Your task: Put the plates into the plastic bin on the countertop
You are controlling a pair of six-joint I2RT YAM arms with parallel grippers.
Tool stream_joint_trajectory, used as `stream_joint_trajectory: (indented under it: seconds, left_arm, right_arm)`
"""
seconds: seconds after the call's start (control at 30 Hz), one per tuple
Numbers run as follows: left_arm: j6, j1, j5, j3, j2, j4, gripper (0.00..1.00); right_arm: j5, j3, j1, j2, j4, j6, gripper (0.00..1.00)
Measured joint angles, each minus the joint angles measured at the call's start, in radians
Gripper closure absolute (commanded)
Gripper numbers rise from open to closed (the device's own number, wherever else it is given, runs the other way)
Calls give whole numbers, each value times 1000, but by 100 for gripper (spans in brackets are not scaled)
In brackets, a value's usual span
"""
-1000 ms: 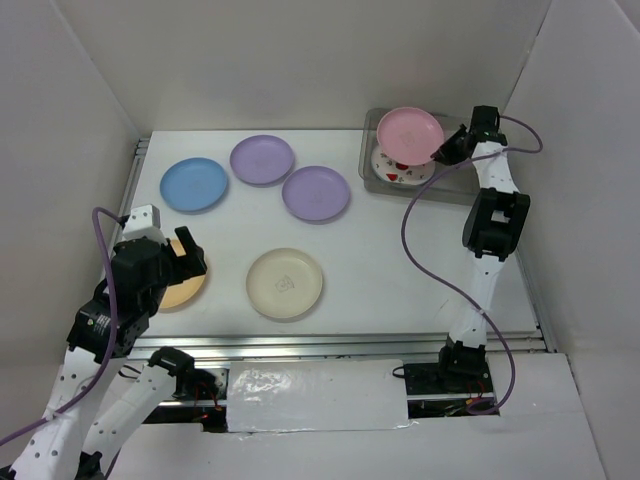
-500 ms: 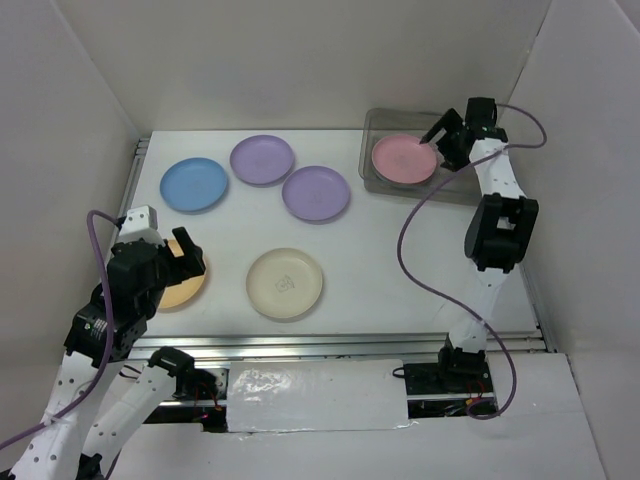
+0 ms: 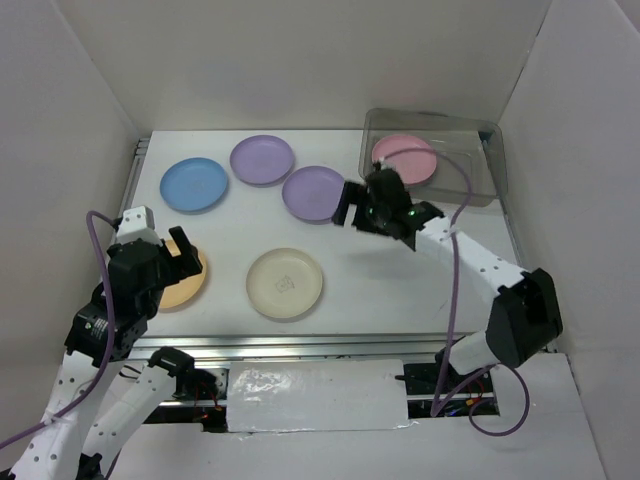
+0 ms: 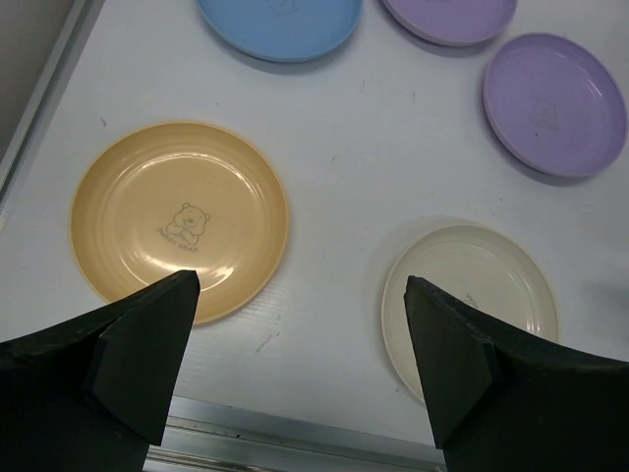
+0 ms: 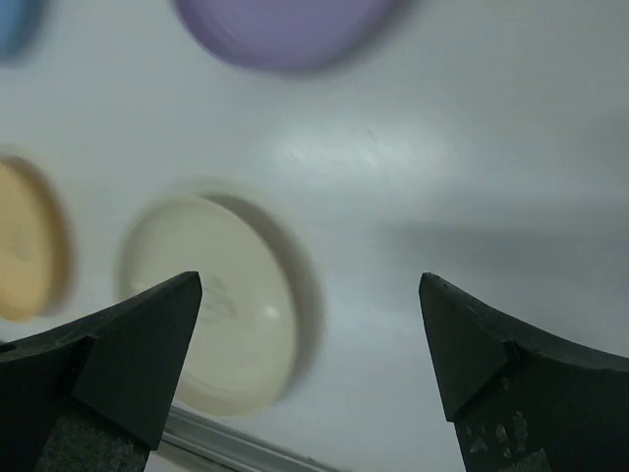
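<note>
Top external | pink plate [image 3: 405, 160] was seen lying in the plastic bin [image 3: 489, 150] at the countertop's [image 3: 400, 290] far right | right gripper [image 5: 310, 295] was held wide, empty, near one lavender plate [image 3: 316, 193] | left gripper [image 4: 302, 290] was spread wide, empty, by the orange-tan plate [image 4: 180, 221] | blue plate [image 3: 194, 185], second lavender plate [image 3: 262, 159] and cream plate [image 3: 285, 283] were seen outside the bin, flat on the countertop

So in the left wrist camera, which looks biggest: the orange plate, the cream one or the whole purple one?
Largest to smallest:
1. orange plate
2. cream plate
3. lavender plate
The lavender one lies farthest from the camera, so their true sizes may well match.
</note>
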Motion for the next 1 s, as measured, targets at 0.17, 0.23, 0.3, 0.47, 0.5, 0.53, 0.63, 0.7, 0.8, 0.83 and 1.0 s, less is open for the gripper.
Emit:
stream_joint_trajectory:
  seconds: [0.17,0.23,0.3,0.47,0.5,0.53,0.63,0.7,0.8,0.83,1.0]
  left_arm:
    - [-11,0,-8,0,-3,0,1]
    - [-15,0,-9,0,-6,0,1]
    - [-16,0,-10,0,-10,0,1]
    - [-17,0,-9,0,-10,0,1]
    - [-17,0,-9,0,-10,0,1]
    - [-17,0,-9,0,-10,0,1]
    - [-17,0,-10,0,-10,0,1]
    - [-17,0,-9,0,-11,0,1]
    - [-17,0,-9,0,-18,0,1]
    - [-17,0,-10,0,-21,-1,1]
    - [-17,0,-12,0,-24,0,1]
  right_arm:
    - [27,-295,107,39,14,82,1]
    - [27,-327,167,50,26,106,1]
    - [28,-327,212,69,63,126,1]
    - [32,-328,267,87,136,167,2]
    - [32,-328,267,87,148,177,2]
    - [32,-328,269,91,158,182,4]
    - [39,-308,276,143,173,199,13]
    - [34,-279,285,214,178,208,23]
    - [26,-232,293,278,215,214,55]
    - [24,-228,298,298,227,216,93]
    - [32,-222,317,312,237,261,100]
